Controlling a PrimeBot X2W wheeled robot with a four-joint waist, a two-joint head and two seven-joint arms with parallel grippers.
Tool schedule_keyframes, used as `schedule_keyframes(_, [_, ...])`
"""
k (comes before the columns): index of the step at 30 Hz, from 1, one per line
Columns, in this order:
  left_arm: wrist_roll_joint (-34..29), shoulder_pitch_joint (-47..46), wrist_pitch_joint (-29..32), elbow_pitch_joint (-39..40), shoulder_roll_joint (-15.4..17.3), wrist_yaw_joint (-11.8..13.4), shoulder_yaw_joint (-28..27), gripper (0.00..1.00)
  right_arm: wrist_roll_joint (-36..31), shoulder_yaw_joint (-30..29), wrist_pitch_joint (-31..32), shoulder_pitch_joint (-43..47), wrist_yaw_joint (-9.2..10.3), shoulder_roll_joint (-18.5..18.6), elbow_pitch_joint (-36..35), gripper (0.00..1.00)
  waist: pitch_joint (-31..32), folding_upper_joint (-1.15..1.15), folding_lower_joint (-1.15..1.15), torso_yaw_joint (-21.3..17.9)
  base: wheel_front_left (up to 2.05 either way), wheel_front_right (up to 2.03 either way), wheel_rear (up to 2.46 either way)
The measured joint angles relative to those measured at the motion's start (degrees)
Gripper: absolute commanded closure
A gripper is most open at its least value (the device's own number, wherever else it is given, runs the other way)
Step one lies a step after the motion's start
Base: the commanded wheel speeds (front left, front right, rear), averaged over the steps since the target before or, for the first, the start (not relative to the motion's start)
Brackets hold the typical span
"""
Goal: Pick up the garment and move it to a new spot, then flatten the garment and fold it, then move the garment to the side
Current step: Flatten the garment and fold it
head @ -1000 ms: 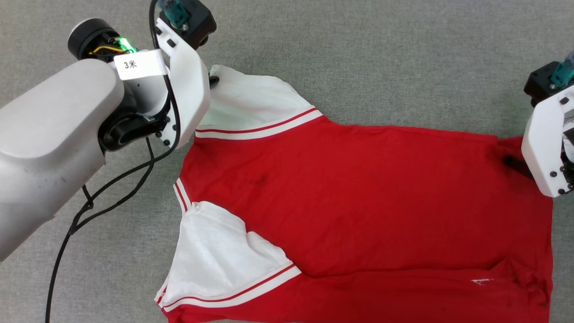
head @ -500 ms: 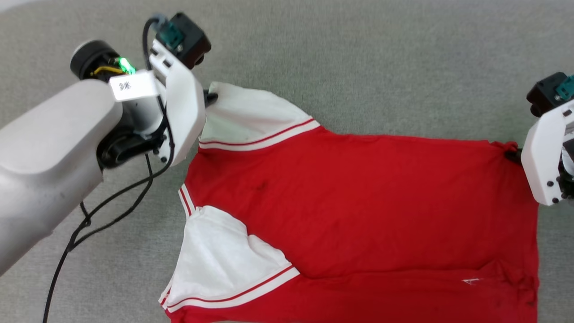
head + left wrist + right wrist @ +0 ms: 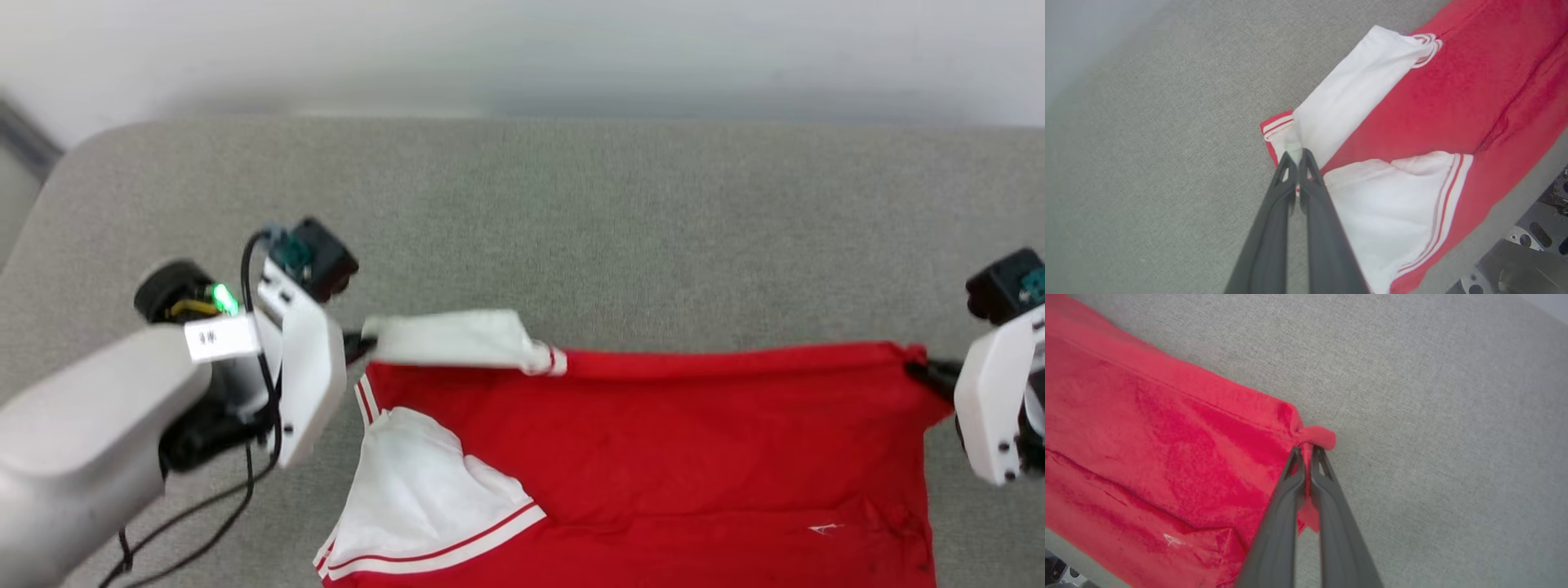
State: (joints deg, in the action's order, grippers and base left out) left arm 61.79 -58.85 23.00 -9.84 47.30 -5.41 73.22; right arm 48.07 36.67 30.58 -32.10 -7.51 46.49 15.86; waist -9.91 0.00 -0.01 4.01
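Head view | left gripper pinches garment sleeve, right gripper pinches hem corner | risk: thin grips may slip, uneven pull would skew the fold

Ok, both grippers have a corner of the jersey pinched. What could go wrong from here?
1. The left gripper pinches only the tip of the white sleeve, the right gripper only a small bunched red corner; either could slip under tension.
2. That sleeve looks rolled over and may fold in creased.
3. The garment lies close to the near edge of the grey surface; pulling it closer might drag it off.
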Motion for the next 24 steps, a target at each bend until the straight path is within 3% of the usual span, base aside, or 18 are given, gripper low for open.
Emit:
schedule_keyframes(11, [1.45,17.46,-0.83,7.4,4.54,5.1,0.18,1.0,1.8,-0.91,-3.77,14.56,0.0,0.67,-2.88,1.0,6.25,0.0,-0.01,0.01,0.0,0.0,0.0])
schedule_keyframes(18, [0.02,25.77,-1.11,7.61,2.86,7.81,0.21,1.0,0.71,-1.47,-4.31,19.42,0.0,-1.19,-1.34,1.0,6.06,0.0,-0.01,-0.52,0.0,0.0,0.0])
schedule_keyframes(24, [-1.22,28.48,-1.67,4.54,0.82,8.31,0.2,1.0,0.12,-1.48,-4.88,20.14,0.0,-3.96,1.34,1.0,4.9,0.0,0.0,-0.81,0.0,0.0,0.0])
